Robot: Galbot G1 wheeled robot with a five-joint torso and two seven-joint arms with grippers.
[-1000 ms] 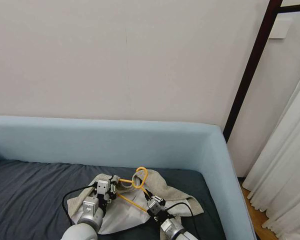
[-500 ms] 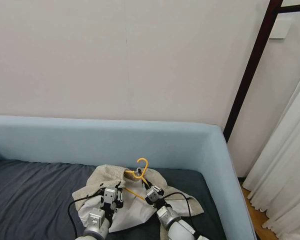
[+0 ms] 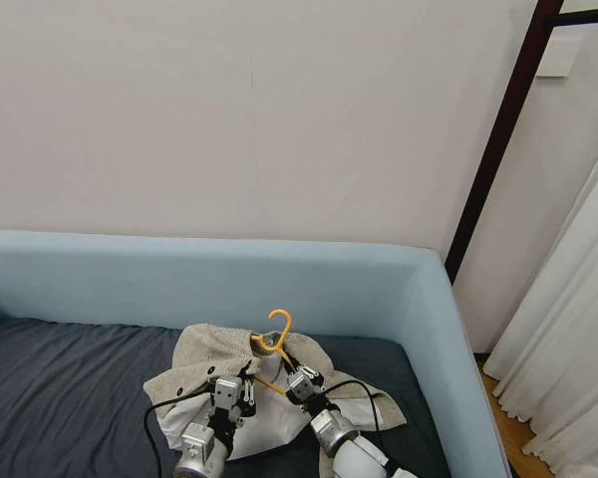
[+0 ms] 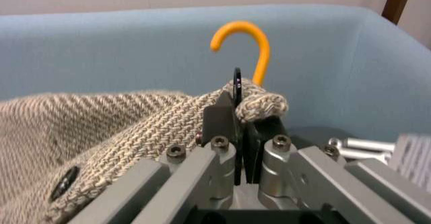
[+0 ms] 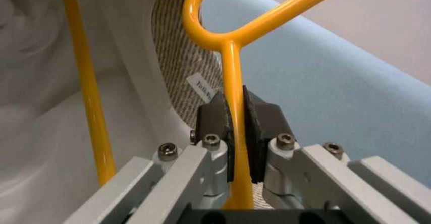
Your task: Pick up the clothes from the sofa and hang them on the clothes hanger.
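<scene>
Over the last second the hanger [image 5: 231, 70] tips hook-up, my right gripper [image 5: 237, 115] clamped on its bar and my left gripper [image 4: 237, 123] pinching the collar of the cardigan [image 4: 101, 128], which lies half-raised on the sofa [image 3: 229, 284], so I judge the fitting of the cardigan over the hanger is under way.

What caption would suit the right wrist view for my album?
The right gripper clamps the yellow hanger, with the knit garment and blue sofa behind.

Coarse beige knit on the garment [image 4: 101, 128] (smooth white lining [image 5: 40, 82] inside). Glossy yellow finish on the hanger [image 5: 232, 77]. Brushed metal, matt black pads [image 4: 217, 118] on left gripper [image 4: 239, 115] and right gripper [image 5: 237, 118]. Matt blue cloth on the sofa [image 3: 229, 279].
</scene>
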